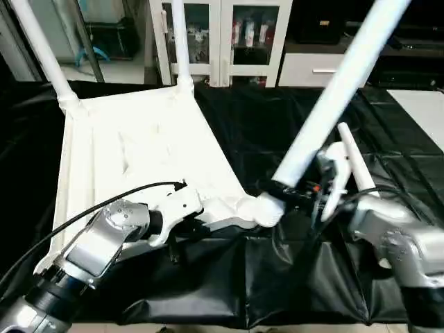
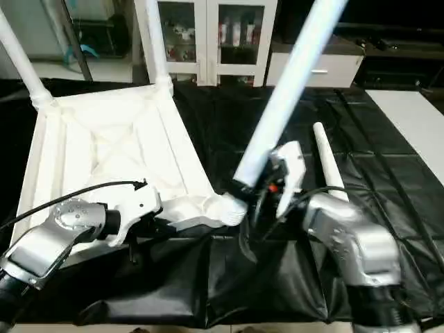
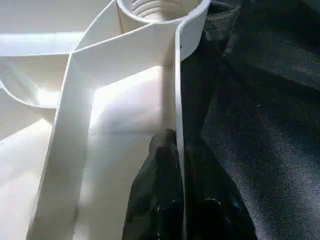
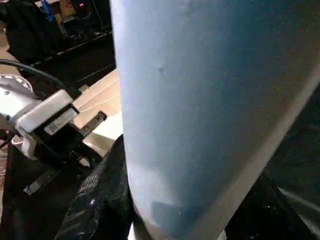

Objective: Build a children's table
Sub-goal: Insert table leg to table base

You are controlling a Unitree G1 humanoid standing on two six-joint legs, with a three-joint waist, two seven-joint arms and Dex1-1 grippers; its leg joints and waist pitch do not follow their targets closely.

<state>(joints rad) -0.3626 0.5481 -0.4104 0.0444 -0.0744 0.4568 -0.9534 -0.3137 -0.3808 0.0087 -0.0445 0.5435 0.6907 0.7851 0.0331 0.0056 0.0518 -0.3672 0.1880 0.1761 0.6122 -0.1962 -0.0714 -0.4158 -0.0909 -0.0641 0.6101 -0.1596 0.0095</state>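
From the head camera I see the tabletop (image 1: pixel 139 149) lying upside down on the black cloth (image 1: pixel 305 277), ribs up, with two legs already standing in the far corner sockets: the far left leg (image 1: pixel 40 48) and the far right leg (image 1: pixel 179 41). My left gripper (image 1: pixel 186 223) sits at the near edge of the tabletop, and my right gripper (image 1: pixel 295 191) holds a third leg (image 1: pixel 333 97) by its lower end, the leg leaning up and away to the right with its foot right at the near right corner socket (image 1: pixel 260 208); I judge it is being seated, not yet home. A fourth leg (image 2: pixel 327 163) lies on the cloth just behind my right wrist, so by my count two are done, one is in hand and one is left, plus whatever the near left corner needs, which my left forearm hides. In the left wrist view my black fingers (image 3: pixel 160 195) are pinched together on the thin side wall (image 3: pixel 177 100) of the tabletop, one each side, steadying it, with a threaded socket (image 3: pixel 160 7) empty just ahead. In the right wrist view the third leg looms close, my fingers wrapped around its base, clamped on the tube.
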